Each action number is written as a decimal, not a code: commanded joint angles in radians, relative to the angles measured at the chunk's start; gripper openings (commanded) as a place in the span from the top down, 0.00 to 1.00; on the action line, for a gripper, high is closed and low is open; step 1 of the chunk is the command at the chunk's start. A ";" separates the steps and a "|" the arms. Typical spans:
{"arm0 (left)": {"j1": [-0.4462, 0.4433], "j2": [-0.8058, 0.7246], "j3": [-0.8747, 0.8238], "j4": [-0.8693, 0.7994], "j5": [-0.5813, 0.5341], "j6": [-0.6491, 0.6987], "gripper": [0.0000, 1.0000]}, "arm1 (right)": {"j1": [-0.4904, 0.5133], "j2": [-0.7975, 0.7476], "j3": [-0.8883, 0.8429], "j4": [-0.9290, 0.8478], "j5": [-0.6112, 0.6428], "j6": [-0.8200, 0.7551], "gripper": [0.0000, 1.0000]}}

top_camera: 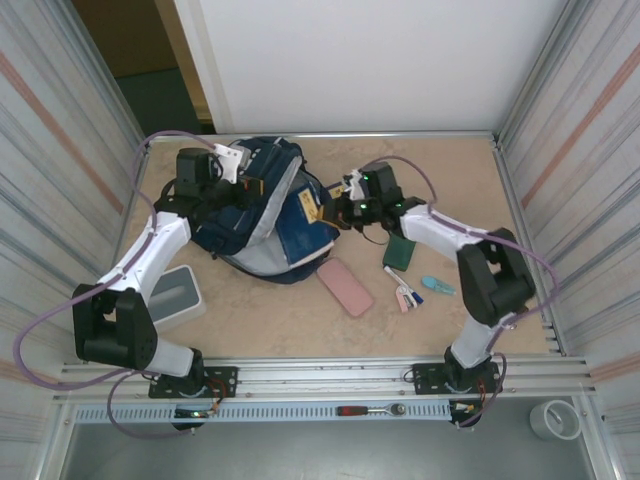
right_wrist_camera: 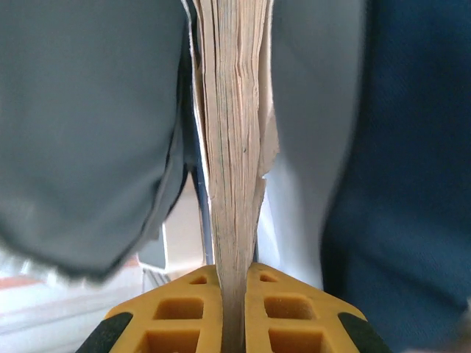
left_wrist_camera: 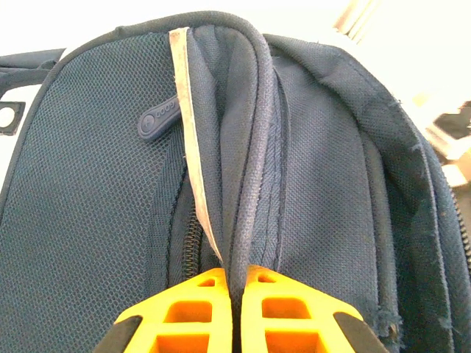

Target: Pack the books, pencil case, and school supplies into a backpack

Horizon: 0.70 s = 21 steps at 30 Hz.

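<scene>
The navy backpack (top_camera: 232, 226) lies at the table's centre-left with its mouth facing right. My left gripper (top_camera: 246, 188) is shut on the backpack's rim; in the left wrist view the yellow jaws (left_wrist_camera: 237, 288) pinch the piped edge of the backpack (left_wrist_camera: 88, 220). My right gripper (top_camera: 338, 211) is shut on a navy book (top_camera: 300, 230) with a yellow label, held at the backpack's mouth. The right wrist view shows the book's page edge (right_wrist_camera: 234, 147) clamped in the gripper (right_wrist_camera: 234, 294), with backpack fabric (right_wrist_camera: 88, 110) on both sides. A pink pencil case (top_camera: 345, 287), pens (top_camera: 401, 292) and a light-blue piece (top_camera: 437, 286) lie on the table.
A small dark green booklet-like item (top_camera: 399, 252) lies under the right forearm. A grey-white tray (top_camera: 178, 296) stands beside the left arm. Metal walls close in the table on both sides, with a rail along the near edge.
</scene>
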 commanded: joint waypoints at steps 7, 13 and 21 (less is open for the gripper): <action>0.010 0.008 0.051 0.118 0.146 -0.063 1.00 | 0.138 0.340 0.263 0.434 0.497 0.273 1.00; 0.013 0.016 0.047 0.136 0.158 -0.091 1.00 | 0.210 0.551 0.518 0.418 0.538 0.271 0.69; 0.034 0.020 0.018 0.166 0.135 -0.125 1.00 | 0.154 0.220 0.137 0.423 0.452 0.088 0.51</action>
